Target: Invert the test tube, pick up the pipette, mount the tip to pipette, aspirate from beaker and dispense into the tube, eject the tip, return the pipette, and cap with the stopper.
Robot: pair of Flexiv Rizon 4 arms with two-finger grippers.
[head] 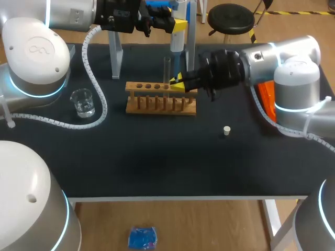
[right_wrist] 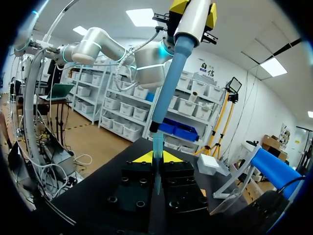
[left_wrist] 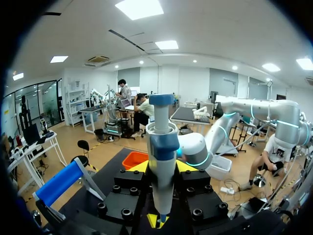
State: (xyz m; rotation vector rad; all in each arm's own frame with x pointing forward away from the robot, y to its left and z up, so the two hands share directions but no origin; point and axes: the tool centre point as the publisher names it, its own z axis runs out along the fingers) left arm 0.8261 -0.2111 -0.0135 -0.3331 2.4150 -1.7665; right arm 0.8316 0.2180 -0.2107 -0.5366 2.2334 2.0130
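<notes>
White stopper [head: 226,130] lies loose on the black table [head: 157,167]; farther back, glass beaker [head: 82,102] stands well left of the wooden rack [head: 161,99]; right gripper [head: 177,83] pinches the upright pipette tip [head: 167,67] there; left gripper [head: 177,25] clasps the pipette [head: 177,39] above it.

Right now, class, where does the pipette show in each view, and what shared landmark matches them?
Head view: pipette upright at the top middle, over the tip in the right gripper.
Left wrist view: pipette between the fingers of the left gripper.
Right wrist view: pipette above the right gripper, slanting down to the pipette tip it holds.
Landmark: the yellow-tipped left gripper clamping the pipette.
</notes>
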